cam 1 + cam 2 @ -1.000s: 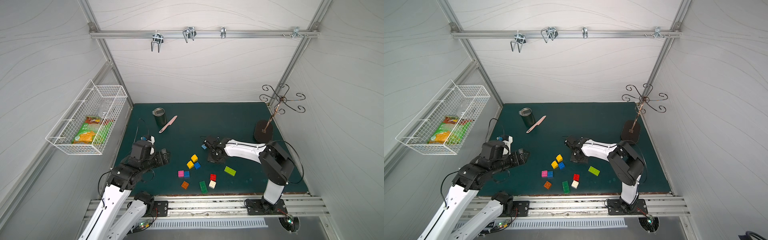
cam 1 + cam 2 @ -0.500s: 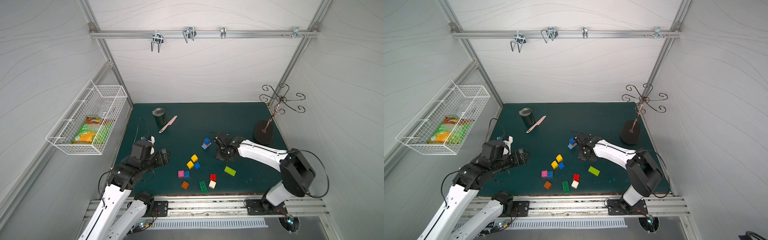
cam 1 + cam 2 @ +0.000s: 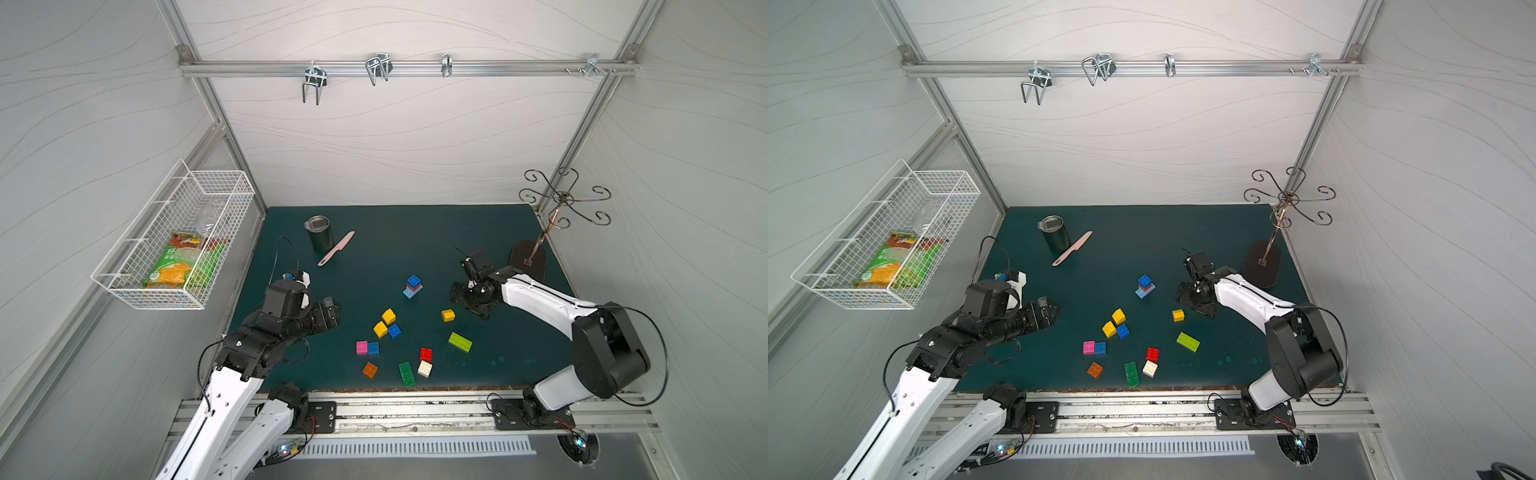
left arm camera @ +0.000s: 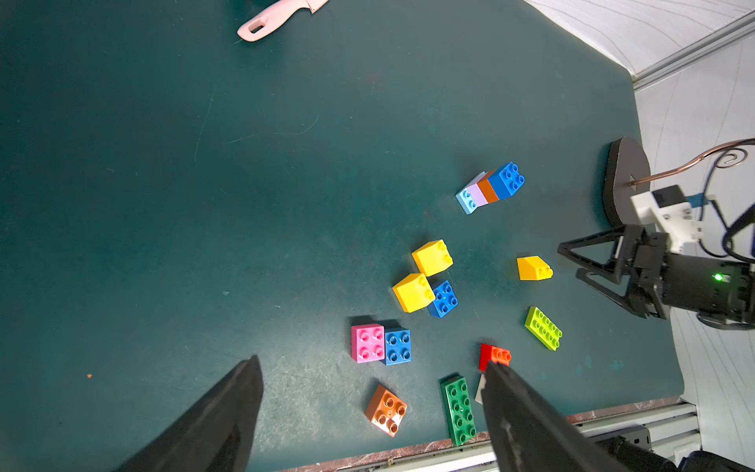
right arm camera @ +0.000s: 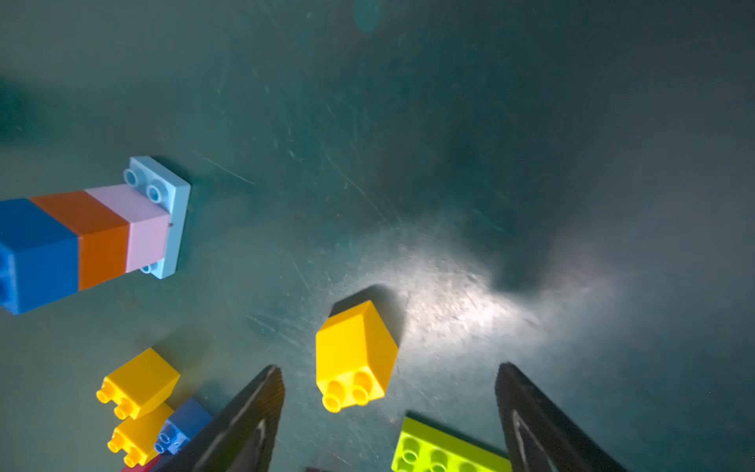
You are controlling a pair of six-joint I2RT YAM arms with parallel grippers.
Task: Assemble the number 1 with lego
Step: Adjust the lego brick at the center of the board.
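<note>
Now the yellow brick (image 5: 355, 355) lay loose on the surface (image 5: 449, 163) between the wide fingertips of the right end effector (image 5: 388, 367); only wrist views showed it tipped, studs sideways. A second earlier that end effector was narrow at the stack (image 3: 412, 286). The left end effector (image 4: 371, 360) gaped, empty.

white brick (image 4: 479, 390) mostly hidden, blue stack top (image 5: 24, 253) cut off, lime brick (image 5: 445, 453) cropped
</note>
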